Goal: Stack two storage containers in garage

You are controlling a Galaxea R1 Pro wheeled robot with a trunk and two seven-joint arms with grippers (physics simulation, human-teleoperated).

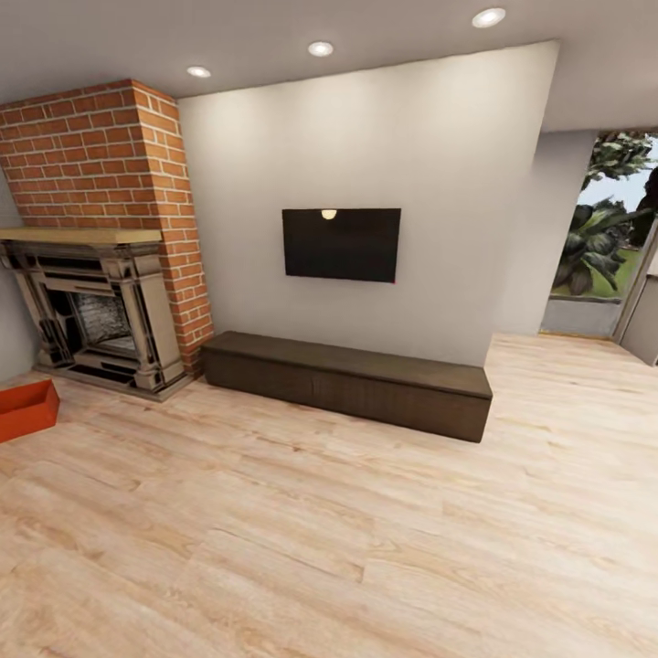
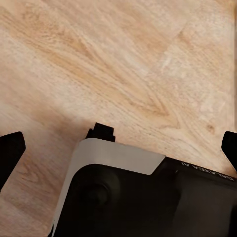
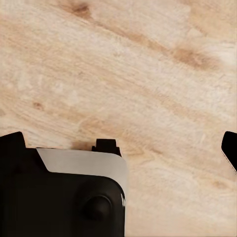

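From the head view, one orange-red storage container (image 1: 26, 408) sits on the light wood floor (image 1: 347, 530) at the far left, just in front of the dark fireplace (image 1: 96, 315) under the brick chimney (image 1: 105, 151); a black TV (image 1: 341, 243) hangs above the long low unit (image 1: 347, 382). In the left wrist view, the left end effector (image 2: 118, 145) is spread wide over bare planks, holding nothing. In the right wrist view, the right end effector (image 3: 118, 145) is likewise wide and empty.

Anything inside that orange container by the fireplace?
Cannot tell. The storage container sits on the wood floor at the head view's left edge, cut off; its near wall hides the interior, and nothing pokes above the rim.
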